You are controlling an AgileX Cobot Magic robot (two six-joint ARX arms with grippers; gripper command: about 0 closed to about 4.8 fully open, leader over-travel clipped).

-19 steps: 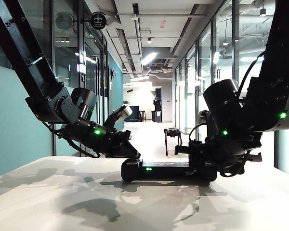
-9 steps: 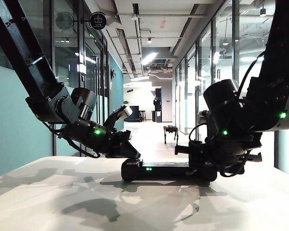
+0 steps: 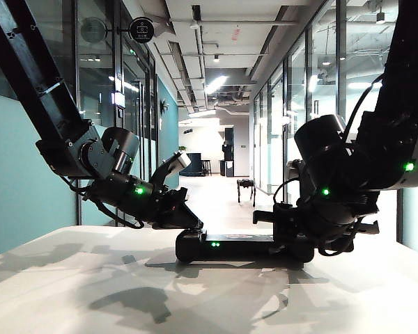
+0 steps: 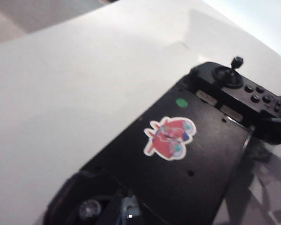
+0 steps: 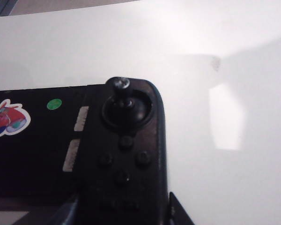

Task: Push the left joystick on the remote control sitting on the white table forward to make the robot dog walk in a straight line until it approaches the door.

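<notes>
The black remote control (image 3: 226, 245) lies flat on the white table (image 3: 90, 278). My left gripper (image 3: 188, 219) slants down onto its left end. In the left wrist view the gripper's narrow tip (image 4: 129, 211) sits shut right beside the left joystick (image 4: 90, 209); whether they touch is too blurred to tell. My right gripper (image 3: 292, 240) holds the remote's right end, with a finger (image 5: 178, 211) on each side below the right joystick (image 5: 122, 91). The robot dog (image 3: 246, 186) stands small far down the corridor. The door I cannot make out.
Glass walls line both sides of the corridor (image 3: 216, 202) beyond the table's far edge. A red cartoon sticker (image 4: 170, 137) and a green dot (image 4: 181, 102) mark the remote's flat middle. Both black arms reach in from the upper corners.
The robot dog has walked farther away down the corridor and looks smaller. Both arms and the remote have kept still.
</notes>
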